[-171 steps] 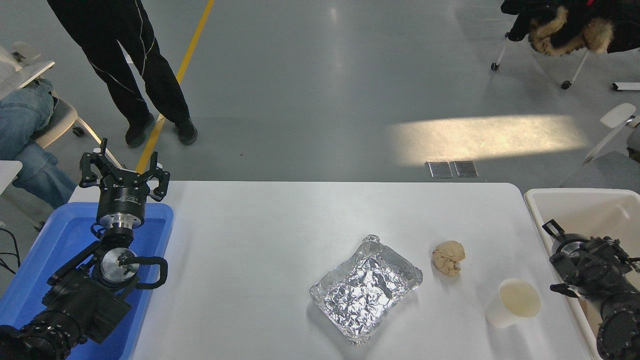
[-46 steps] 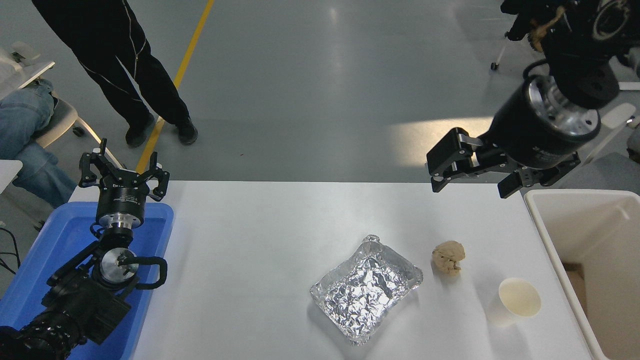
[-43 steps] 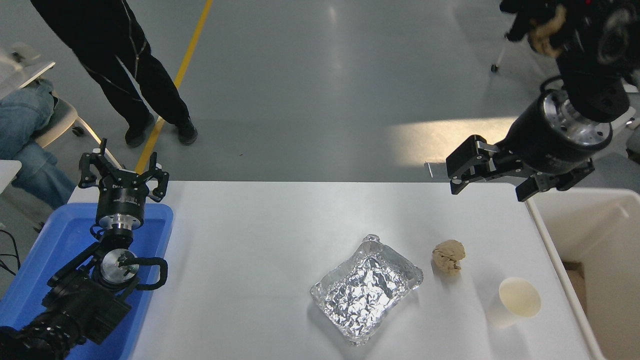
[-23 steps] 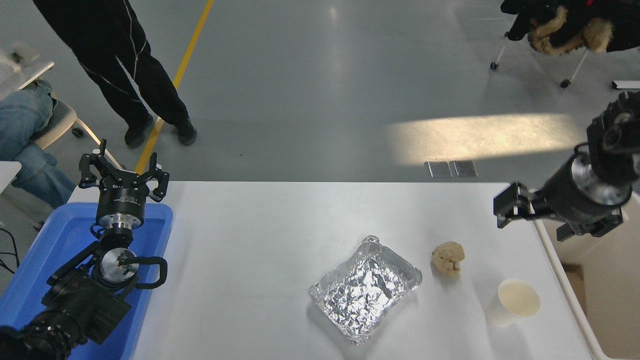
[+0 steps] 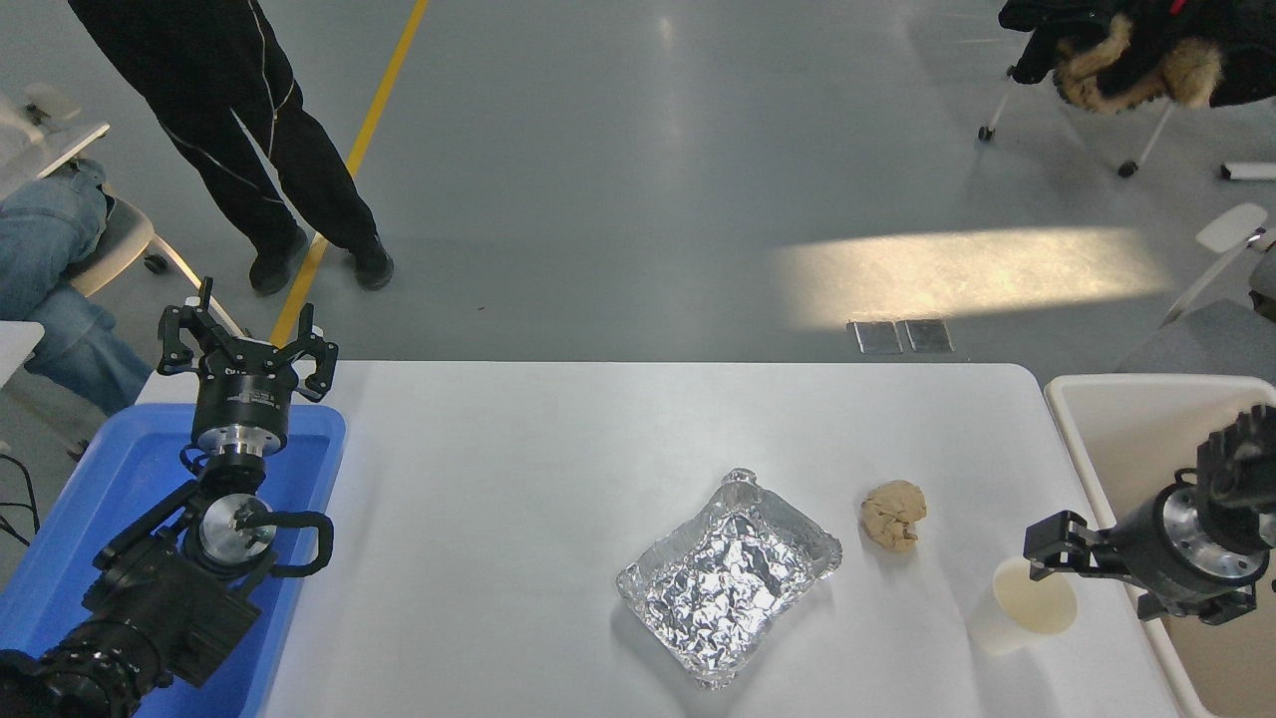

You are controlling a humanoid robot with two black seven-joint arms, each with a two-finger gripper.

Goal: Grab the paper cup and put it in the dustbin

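Small white tapered paper cup [image 5: 1025, 605] upright near table's right edge; black right gripper [image 5: 1087, 573] beside its rim, jaws spread wide, cream-white rectangular plastic dustbin [image 5: 1077, 419] right; left gripper [image 5: 247, 341] parked far left, jaws wide.

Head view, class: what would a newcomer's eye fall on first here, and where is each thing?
The crumpled foil tray shines at the table's near middle, with a tan lump to its right. Further right, the right end effector reaches the paper cup from the cream dustbin side. The left end effector is parked over a blue tray.
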